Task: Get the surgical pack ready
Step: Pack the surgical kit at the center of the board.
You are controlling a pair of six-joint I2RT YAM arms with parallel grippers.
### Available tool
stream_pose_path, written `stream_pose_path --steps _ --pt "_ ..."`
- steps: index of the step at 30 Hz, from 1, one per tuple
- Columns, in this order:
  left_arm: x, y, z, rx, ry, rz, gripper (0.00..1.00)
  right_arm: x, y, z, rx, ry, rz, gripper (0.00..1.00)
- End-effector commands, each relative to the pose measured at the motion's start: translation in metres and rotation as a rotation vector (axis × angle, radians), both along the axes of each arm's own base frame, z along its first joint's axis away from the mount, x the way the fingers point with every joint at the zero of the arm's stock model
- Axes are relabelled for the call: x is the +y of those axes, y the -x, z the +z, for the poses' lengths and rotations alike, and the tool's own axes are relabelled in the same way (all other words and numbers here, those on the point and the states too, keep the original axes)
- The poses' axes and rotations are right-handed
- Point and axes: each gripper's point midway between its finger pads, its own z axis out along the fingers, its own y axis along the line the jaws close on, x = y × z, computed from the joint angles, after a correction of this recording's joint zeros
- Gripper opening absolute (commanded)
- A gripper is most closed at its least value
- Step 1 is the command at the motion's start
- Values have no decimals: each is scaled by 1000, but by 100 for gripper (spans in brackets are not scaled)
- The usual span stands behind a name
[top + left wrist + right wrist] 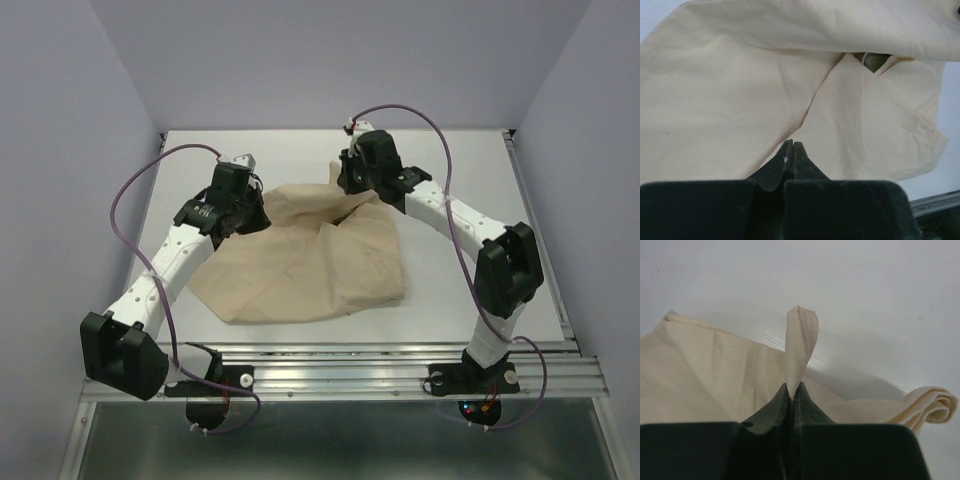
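**Wrapping partway, bundle still loose**

The large beige woven cloth sheet (310, 265) lies rumpled mid-way across the white table (300, 150), between the two arms, folded loosely over itself. A dark olive object peeks out from under a fold, and what else sits beneath it cannot be told. The right pincer (791, 390) is clamped on a far corner, with a peak of cloth standing up from its tips. The left pincer (791, 147) is fully closed at the sheet's far-left edge, and no cloth shows between its tips. I judge the folding unfinished: the far flaps need laying flat and tucking.
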Motion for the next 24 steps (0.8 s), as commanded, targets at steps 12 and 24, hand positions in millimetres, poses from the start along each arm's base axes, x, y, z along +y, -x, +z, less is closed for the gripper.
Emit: stream_pose_path --steps 12,24 --pt "-5 2 -2 -3 24 -43 0 -12 86 -24 27 -32 -112 1" --pt "-7 6 -12 19 38 -42 0 -19 129 -91 138 -21 -85 10"
